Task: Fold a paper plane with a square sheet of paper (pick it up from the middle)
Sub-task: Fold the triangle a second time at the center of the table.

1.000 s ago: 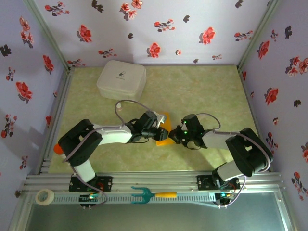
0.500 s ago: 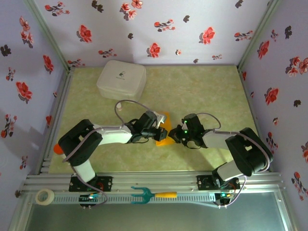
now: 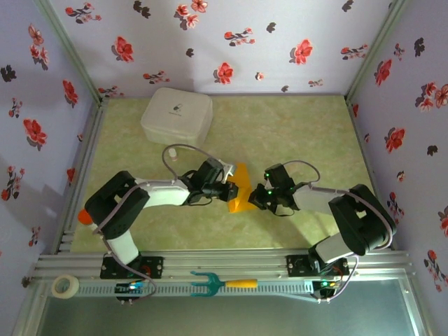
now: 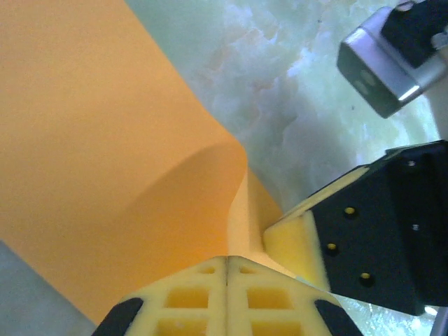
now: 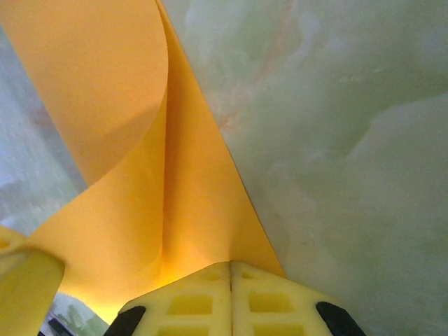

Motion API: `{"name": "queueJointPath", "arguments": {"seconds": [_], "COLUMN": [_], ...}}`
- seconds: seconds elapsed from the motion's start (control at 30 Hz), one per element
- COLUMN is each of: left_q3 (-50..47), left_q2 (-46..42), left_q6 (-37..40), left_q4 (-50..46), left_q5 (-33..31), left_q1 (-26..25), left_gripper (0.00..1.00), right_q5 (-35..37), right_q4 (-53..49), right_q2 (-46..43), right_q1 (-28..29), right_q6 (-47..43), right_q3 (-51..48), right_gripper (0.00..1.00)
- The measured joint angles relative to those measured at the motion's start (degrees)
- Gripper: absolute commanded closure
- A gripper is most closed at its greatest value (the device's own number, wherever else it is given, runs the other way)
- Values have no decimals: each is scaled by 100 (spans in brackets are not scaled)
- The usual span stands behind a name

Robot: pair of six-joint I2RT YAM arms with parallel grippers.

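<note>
Left hand (image 3: 228,190) and right hand (image 3: 254,199) both clamp the paper plane (image 3: 240,187); uneven pulling could tear it or skew the crease.

We see walls (image 3: 280,42) papered pale lilac with red and dark flowers, closing in a pale green marbled counter (image 3: 301,126) on three sides. A slotted metal rail (image 3: 231,263) runs along its near edge. The light falls soft and even.

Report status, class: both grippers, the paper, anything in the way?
Both shut: left gripper and right gripper pinch the orange paper. Sheet bowed between them. The white box sits apart, far back.
</note>
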Motion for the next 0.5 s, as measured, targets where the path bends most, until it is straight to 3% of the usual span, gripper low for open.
{"name": "queueJointPath", "arguments": {"seconds": [0.5], "left_q3": [214], "left_q2": [450], "left_q6": [323], "left_q4": [-254], "left_q5": [13], "left_q1": [107], "left_gripper": [98], "right_q5": [26], "right_q4": [-162], "right_q2": [0], "right_q1": [-2], "right_q6": [-205], "right_q3": [70], "right_gripper": [92]}}
